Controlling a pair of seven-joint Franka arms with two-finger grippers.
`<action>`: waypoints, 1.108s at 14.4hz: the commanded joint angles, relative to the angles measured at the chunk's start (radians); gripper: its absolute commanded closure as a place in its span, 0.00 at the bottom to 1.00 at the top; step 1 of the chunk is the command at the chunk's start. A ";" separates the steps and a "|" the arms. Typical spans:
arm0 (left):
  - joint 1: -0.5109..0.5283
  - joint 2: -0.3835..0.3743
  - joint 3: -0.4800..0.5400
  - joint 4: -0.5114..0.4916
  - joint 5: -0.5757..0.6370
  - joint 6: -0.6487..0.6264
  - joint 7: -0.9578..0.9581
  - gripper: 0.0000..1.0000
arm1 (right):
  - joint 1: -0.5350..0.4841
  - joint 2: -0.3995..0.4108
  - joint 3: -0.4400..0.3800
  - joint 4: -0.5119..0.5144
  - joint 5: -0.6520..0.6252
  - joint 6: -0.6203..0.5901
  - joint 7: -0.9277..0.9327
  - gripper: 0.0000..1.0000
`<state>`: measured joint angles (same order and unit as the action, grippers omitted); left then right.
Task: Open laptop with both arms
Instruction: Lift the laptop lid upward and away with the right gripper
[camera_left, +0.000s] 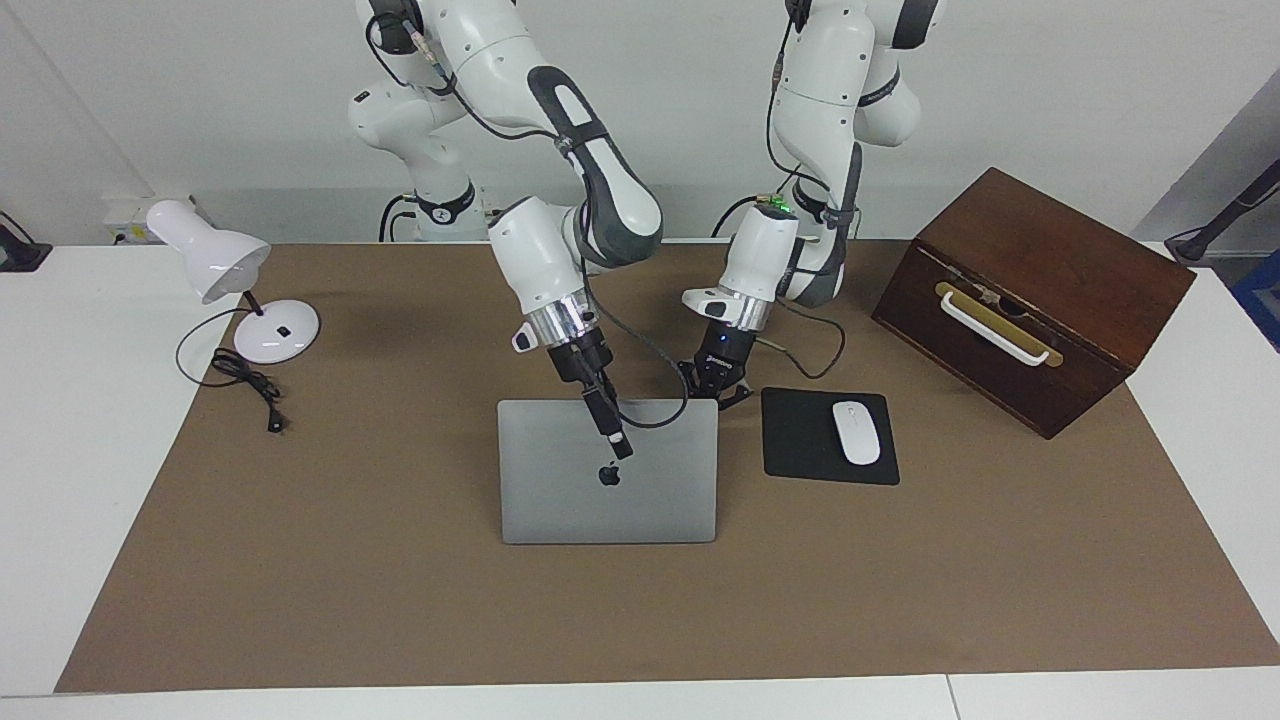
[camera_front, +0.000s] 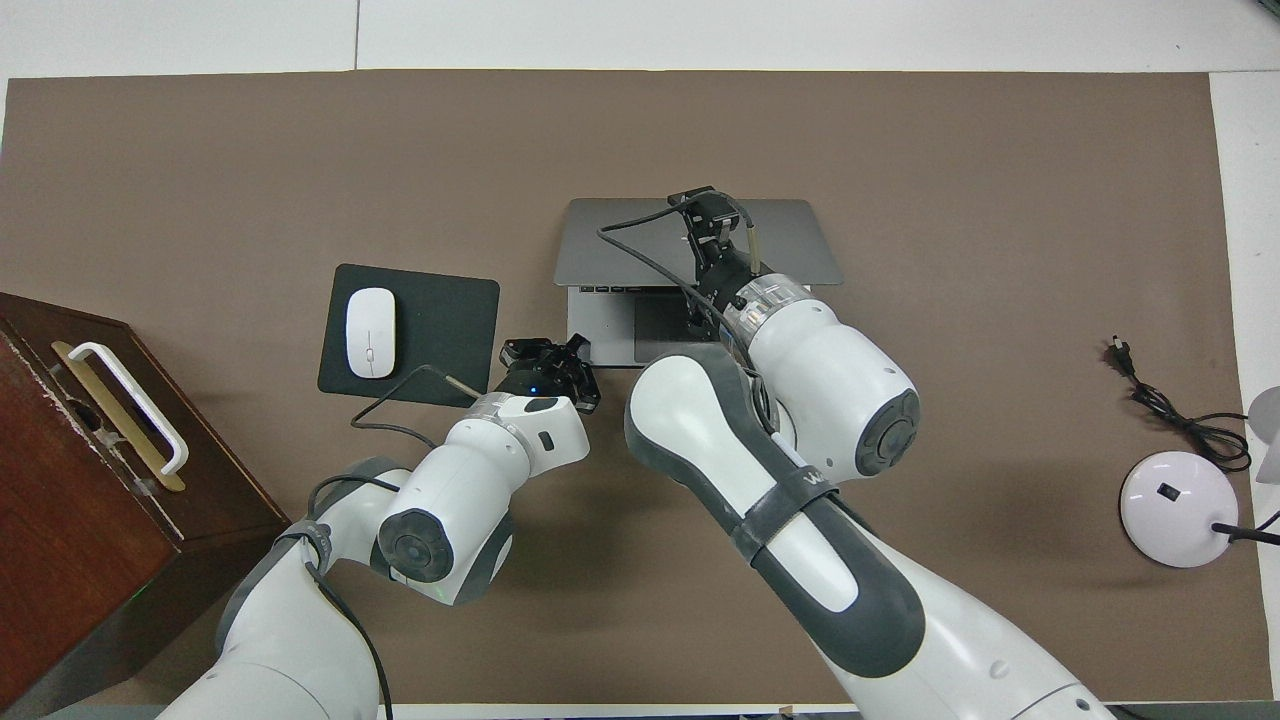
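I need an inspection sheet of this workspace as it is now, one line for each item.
Surface: brown mat on a white table.
Job's things: laptop partly open, lid raised, deck visible in the overhead view.
Clutter: white mouse on black mouse pad; wooden box; white desk lamp.
Grippers: right end effector at the lid; left end effector shut, at the laptop's corner nearest the mouse pad.
Cables: lamp cord on the mat; wrist cables on both arms.
Surroundings: white wall; wall socket and black items at the edges of the facing view.

Bright, even light; soft shadows
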<state>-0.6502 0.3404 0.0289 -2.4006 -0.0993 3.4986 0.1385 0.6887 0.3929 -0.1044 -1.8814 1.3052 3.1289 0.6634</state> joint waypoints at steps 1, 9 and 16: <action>-0.019 0.062 0.002 0.023 -0.007 0.008 0.003 1.00 | -0.006 0.004 -0.072 0.005 -0.050 -0.103 -0.021 0.02; -0.020 0.062 0.002 0.024 -0.007 0.008 0.003 1.00 | -0.060 0.010 -0.251 0.292 -0.823 -0.691 0.587 0.03; -0.020 0.062 0.002 0.023 -0.008 0.008 0.003 1.00 | -0.127 0.066 -0.251 0.413 -0.840 -0.816 0.532 0.03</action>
<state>-0.6508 0.3410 0.0289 -2.4006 -0.0993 3.5004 0.1385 0.5856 0.4151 -0.3551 -1.5364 0.4858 2.3380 1.2136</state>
